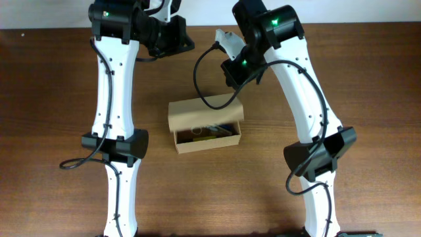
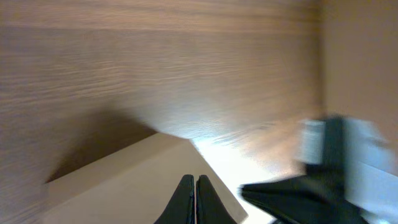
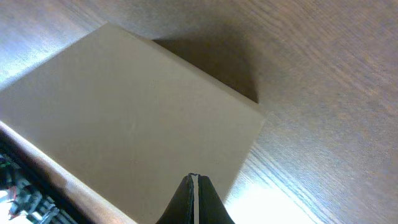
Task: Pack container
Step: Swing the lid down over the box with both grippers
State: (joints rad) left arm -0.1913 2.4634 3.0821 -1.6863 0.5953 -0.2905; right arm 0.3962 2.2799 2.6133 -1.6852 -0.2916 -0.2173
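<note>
Overhead view places the container [image 1: 205,125] near the centre of the wooden worktop [image 1: 368,79], between the two arms. Its flap lid [image 1: 189,112] is hinged along the far side and stands raised, leaving the compartment exposed on the near side. Inside lie some yellowish and dark contents [image 1: 209,130], too small to identify. The left arm [image 1: 112,99] reaches up the left side of the worktop, and its wrist sits beyond the far left corner of the container, apart from it. The right arm [image 1: 302,92] reaches up the right side and bends inward, with its wrist just beyond the far right corner of the lid. A black cable [image 1: 199,89] from this arm loops across the top of the lid. In the left wrist view, the left gripper [image 2: 194,199] has its jaws pressed together with only a hairline gap and nothing between them. A tan cardboard surface lies beneath the tips, bare wood grain beyond it, and a blurred dark and white shape [image 2: 329,168] at the right edge cannot be identified. In the right wrist view, the right gripper [image 3: 194,199] likewise has its jaws fully together and empty. The outer face of the lid fills most of that view below the tips, and whether the tips touch the cardboard cannot be determined.
</note>
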